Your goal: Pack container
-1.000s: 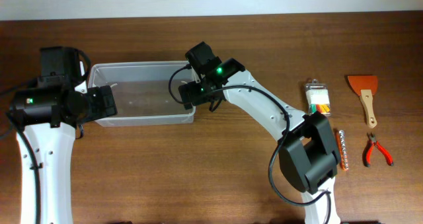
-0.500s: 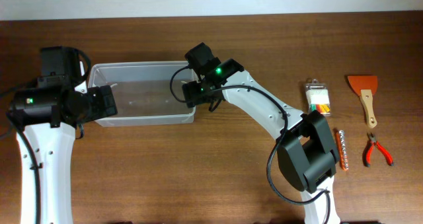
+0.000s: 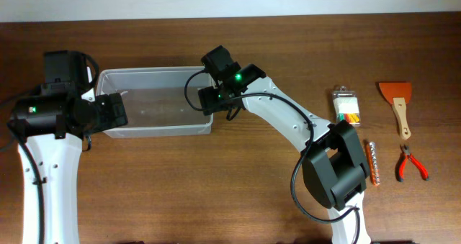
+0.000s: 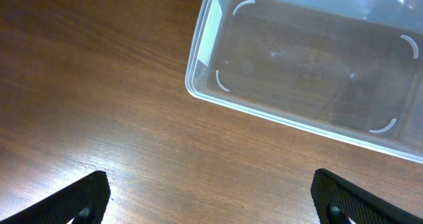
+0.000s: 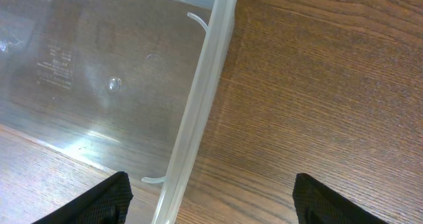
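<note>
Overhead: container [image 3: 158,107] sits on the table [image 3: 180,193] left of centre, long side running L-R, wood grain showing thru its clear floor. Left arm [image 3: 50,114] is at its L short end, right arm [image 3: 281,118] reaches across to its R short end. Left jaws: spread wide. On the left wrist cam both fingertips [image 4: 73,201] sit at the bottom corners w/ only bare table between them; container [image 4: 310,59] lies ahead, one rounded corner nearest, not touching. Right jaws: also spread. On the right wrist cam the fingertips [image 5: 92,201] stand well apart w/ the container [image 5: 99,65] rim running between them, closer to the one on the container's side. I see a gap on both sides, so no pinch. Over on the far R of the table, well apart from the container: small clear case of coloured bits [image 3: 347,107], orange scraper w/ wooden handle [image 3: 397,106], red-handled pliers [image 3: 410,163] and, just L of those, a narrow reddish strip of small metal pieces [image 3: 373,162].
</note>
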`<state>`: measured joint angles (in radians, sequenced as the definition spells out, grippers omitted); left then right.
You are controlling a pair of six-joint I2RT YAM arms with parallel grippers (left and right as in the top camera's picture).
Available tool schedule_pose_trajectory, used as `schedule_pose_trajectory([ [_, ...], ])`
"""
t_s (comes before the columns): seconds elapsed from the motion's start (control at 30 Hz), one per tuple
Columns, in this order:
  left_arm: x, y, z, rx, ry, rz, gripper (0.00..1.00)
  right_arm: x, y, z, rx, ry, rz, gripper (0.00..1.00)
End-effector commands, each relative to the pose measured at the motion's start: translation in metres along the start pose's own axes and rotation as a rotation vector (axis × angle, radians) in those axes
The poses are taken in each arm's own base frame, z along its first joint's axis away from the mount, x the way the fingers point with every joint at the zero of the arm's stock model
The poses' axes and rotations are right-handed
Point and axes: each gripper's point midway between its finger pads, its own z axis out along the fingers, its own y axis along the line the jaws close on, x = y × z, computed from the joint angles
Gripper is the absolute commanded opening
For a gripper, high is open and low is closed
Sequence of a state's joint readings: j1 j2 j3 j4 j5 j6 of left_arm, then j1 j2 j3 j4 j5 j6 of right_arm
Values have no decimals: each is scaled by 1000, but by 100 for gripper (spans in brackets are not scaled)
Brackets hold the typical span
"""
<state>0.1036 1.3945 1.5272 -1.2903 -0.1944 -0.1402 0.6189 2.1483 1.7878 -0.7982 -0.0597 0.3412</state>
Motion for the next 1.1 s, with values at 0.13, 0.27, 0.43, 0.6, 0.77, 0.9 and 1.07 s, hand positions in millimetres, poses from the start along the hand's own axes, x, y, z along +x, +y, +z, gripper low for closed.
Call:
schedule_pose_trajectory([
  [0.13, 2, 0, 4, 3, 12, -14, 99, -3, -4, 7, 29, -9, 40, 80],
  [0.27, 2, 0, 4, 3, 13, -14, 99, 2, -7, 16, 42, 13, 41, 80],
  [0.43, 3, 0, 4, 3, 16, -14, 99, 16, -13, 31, 64, 70, 43, 75],
  [0.6, 3, 0, 4, 2, 19, -13, 99, 16, -13, 32, 67, 71, 43, 73],
  [0.77, 3, 0, 4, 2, 18, -13, 99, 16, -13, 32, 67, 71, 35, 74],
  [0.9, 3, 0, 4, 2, 18, -13, 99, 10, -11, 29, 61, 56, 34, 79],
  [1.07, 3, 0, 4, 2, 18, -13, 99, -8, -4, 16, 46, 14, 16, 79],
])
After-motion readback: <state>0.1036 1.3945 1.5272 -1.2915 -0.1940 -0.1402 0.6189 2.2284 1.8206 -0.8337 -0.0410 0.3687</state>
